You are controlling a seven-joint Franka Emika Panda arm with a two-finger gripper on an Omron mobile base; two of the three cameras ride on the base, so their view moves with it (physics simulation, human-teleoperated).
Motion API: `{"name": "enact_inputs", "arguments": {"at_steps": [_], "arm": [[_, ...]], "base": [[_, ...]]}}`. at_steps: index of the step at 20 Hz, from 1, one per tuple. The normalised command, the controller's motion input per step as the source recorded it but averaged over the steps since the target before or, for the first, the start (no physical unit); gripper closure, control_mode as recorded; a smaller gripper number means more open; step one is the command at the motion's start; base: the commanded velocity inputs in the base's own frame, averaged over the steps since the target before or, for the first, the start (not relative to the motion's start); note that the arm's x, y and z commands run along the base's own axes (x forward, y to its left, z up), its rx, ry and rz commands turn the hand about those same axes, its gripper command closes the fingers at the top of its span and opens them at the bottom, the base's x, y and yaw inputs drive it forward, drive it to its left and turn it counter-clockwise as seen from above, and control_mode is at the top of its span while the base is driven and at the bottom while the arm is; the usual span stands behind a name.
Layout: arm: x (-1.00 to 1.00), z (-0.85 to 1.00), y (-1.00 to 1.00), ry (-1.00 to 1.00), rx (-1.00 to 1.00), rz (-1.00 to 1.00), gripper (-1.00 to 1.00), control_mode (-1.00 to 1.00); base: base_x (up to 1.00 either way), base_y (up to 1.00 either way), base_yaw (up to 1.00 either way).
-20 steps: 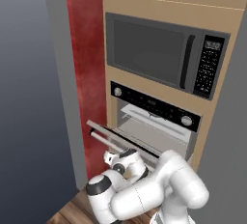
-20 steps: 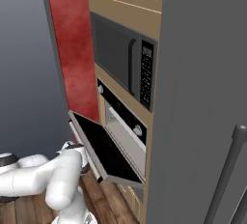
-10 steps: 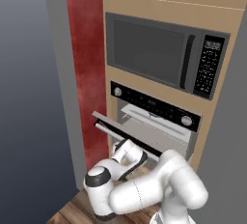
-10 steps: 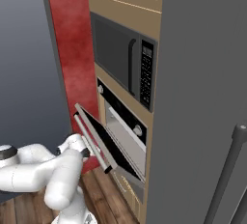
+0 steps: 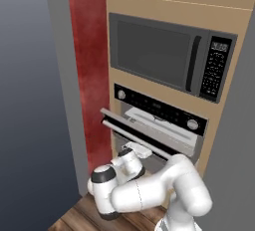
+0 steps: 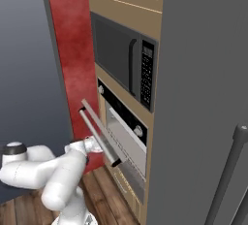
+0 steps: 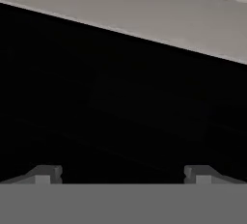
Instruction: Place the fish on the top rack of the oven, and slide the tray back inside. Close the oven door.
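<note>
The door [image 5: 130, 129] is the thing I handle now. It stands partly closed, leaning out from the oven [image 5: 158, 125] at the top, with its silver handle [image 6: 99, 132] pointing toward me and a gap open above it. Through this gap I see a pale flat sheet, I think the rack [image 5: 154, 124], pushed inside. The fish I cannot find; it may lie on the rack, but this I cannot confirm.

I judge the door is stiff and rather heavy, turning on a hinge at its bottom edge. It will not bend or break under a push. Its dark glass face looks smooth, so a finger could slide on it. I would press flat on the outer face, near the upper edge or under the handle, where the lever is longest.

My gripper [image 5: 135, 150] is below the door, close against its black outer face, which darkens most of the hand view. The fingers [image 7: 46, 174] are wide apart and hold nothing.

To the left is a red wall [image 5: 88, 75], and above the oven a grey microwave [image 5: 169, 56].
</note>
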Motion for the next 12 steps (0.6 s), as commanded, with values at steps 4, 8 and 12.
{"name": "enact_inputs", "arguments": {"at_steps": [4, 8, 12], "arm": [[0.64, 0.35, -0.34, -0.2, -0.45, -0.33, -1.0, -1.0], [0.66, 0.34, -0.32, -0.23, -0.43, -0.33, -1.0, -1.0], [0.67, 0.49, -0.49, -0.23, -0.37, -0.27, -1.0, -1.0]], "base": [[0.0, 0.0, 0.0], [0.0, 0.0, 0.0], [0.0, 0.0, 0.0]]}}
